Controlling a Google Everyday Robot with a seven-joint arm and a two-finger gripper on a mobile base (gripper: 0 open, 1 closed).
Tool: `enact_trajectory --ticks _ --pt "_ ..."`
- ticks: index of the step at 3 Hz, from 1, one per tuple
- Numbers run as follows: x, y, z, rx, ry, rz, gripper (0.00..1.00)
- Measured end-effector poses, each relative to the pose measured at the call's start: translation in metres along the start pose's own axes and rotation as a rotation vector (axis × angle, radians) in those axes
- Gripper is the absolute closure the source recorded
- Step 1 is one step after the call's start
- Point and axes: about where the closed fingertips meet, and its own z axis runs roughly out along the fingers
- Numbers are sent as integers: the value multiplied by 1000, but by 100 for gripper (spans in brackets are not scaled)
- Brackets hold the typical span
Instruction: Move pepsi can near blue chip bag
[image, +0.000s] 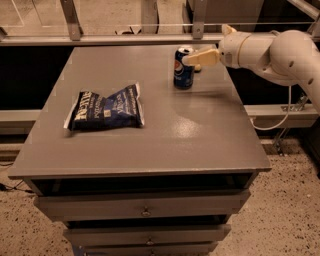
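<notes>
The pepsi can (183, 69) stands upright on the far right part of the grey table (200, 135). It is blue with a silver top. The blue chip bag (106, 107) lies flat on the left half of the table, well apart from the can. My gripper (201, 55) is just right of the can at the height of its top, and it is open. One pale finger (202, 58) reaches to the can's upper right edge. It holds nothing. The white arm (280, 50) comes in from the right.
The table is the top of a drawer cabinet, with drawers (145, 207) below its front edge. A metal rail (125, 37) runs behind the far edge. A cable (282, 112) hangs at the right side of the table.
</notes>
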Motion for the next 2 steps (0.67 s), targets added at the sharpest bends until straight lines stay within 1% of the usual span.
enact_trajectory --ticks 1,2 --pt "9 27 -1 -33 9 60 0" --pt "25 64 -1 -87 40 154 0"
